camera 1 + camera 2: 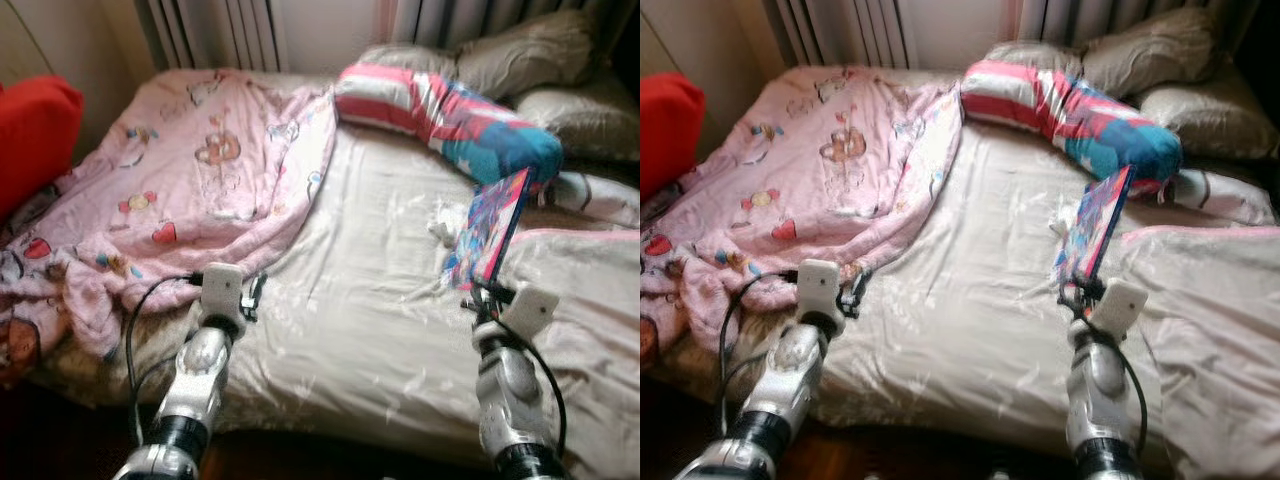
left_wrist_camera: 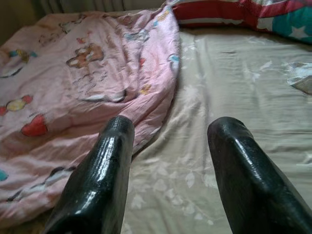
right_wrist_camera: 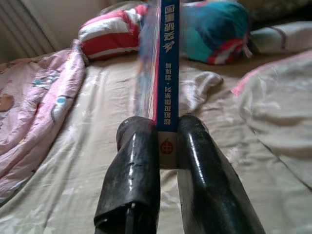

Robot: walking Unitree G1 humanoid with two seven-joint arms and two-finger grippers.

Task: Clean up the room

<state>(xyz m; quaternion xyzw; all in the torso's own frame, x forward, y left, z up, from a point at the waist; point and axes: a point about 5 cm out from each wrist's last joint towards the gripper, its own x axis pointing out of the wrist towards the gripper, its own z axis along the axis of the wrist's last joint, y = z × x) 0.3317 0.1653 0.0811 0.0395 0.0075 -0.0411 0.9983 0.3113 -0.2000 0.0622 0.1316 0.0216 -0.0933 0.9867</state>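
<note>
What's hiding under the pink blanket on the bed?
Under the pink blanket I can only see the beige sheet running beneath its edge. Anything else there is covered. The left gripper hovers open by that edge; the right gripper holds a book.

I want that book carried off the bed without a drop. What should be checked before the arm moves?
1. Right end effector shut on the book: ok.
2. Grip depth: not ok, only the book's bottom edge is pinched.
3. Book lifted off the sheet: ok.
4. Left end effector open and free: ok.
5. Pink blanket away from the book: ok.
6. Drop-off spot: cannot tell.
</note>
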